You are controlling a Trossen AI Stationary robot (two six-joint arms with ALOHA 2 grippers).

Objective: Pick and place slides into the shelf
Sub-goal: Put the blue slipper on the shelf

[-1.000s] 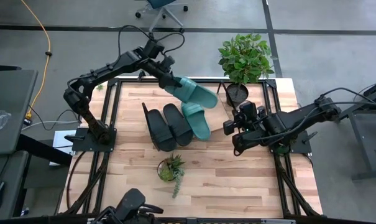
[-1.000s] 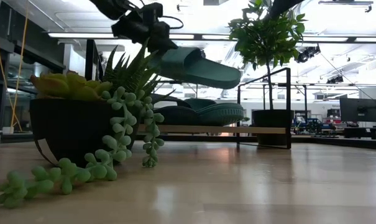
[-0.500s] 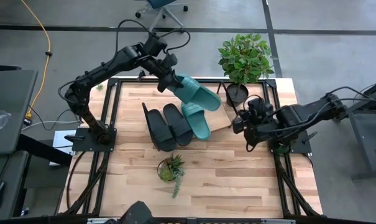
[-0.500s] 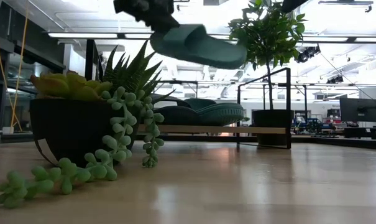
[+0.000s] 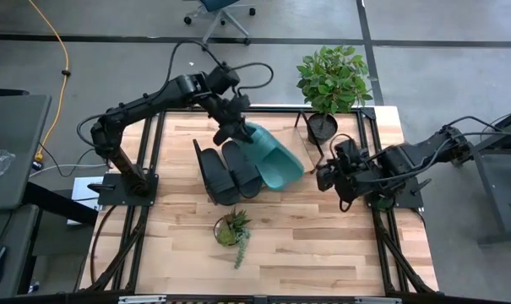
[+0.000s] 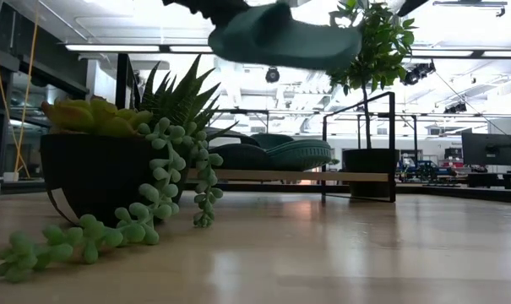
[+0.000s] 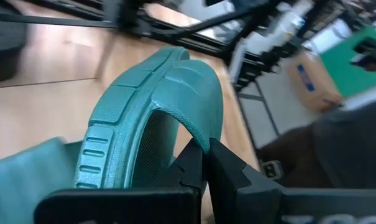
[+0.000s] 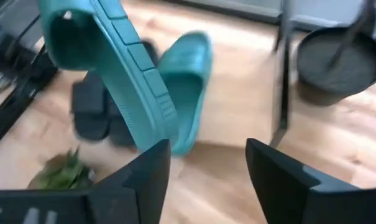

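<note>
Shelf (image 5: 301, 150) rightmost slot now covered by carried teal slide (image 5: 272, 159), right jaws spread

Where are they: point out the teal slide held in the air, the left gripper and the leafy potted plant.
held teal slide (image 5: 276, 162), high view, on its sole.
left gripper (image 5: 231, 133), high view, at the fingertips shut on the slide.
leafy potted plant (image 5: 331, 78), high view, on its foliage.

The left arm reaches in from the worktop's left edge toward its far middle, its gripper (image 5: 236, 131) raised, fingers (image 7: 228, 174) pinched together. The right arm lies folded near the right edge, its gripper (image 5: 327, 176) pointing inward with fingers (image 8: 151, 168) spread wide
</note>
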